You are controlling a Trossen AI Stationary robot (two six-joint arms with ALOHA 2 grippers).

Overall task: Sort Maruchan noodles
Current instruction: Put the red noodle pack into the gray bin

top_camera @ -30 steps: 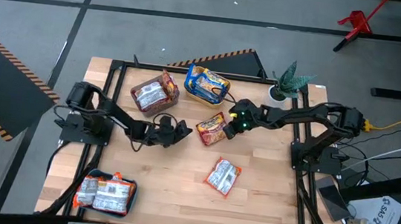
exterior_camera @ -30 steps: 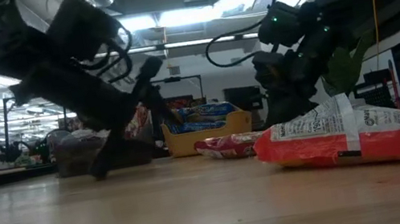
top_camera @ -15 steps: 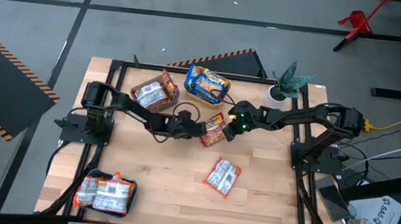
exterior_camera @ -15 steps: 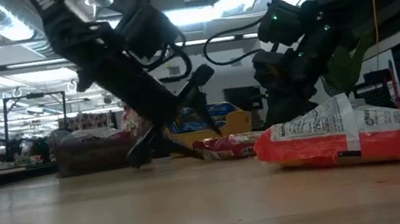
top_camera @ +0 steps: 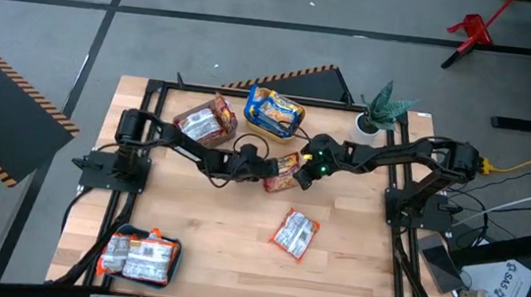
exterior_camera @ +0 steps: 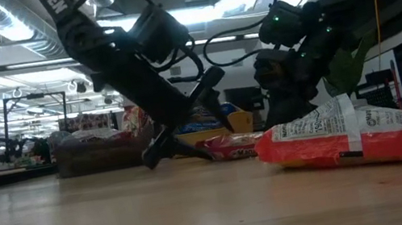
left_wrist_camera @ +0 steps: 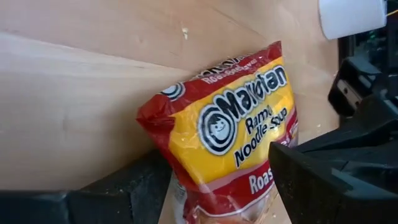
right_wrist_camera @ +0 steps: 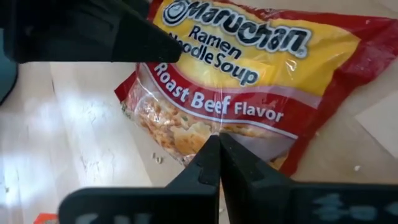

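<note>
Roast-beef packet (top_camera: 283,171) flat on tabletop (top_camera: 218,223) centre-far. Left tool (top_camera: 268,172) spread, straddling packet's left end. Right tool (top_camera: 300,172) pinched shut, tips touching packet's right end. Step: pickup. Next: left fingers close, lift.

Two loose ramen packets (top_camera: 283,170) on the table, three filled bins (top_camera: 273,113), one potted plant (top_camera: 380,111).

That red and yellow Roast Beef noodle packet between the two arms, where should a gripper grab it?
Probably by its edge. The Roast Beef packet lies flat on the table, so only the thin crimped ends stick out. The left gripper already has its open fingers around one end; the right gripper crowds the other.
</note>
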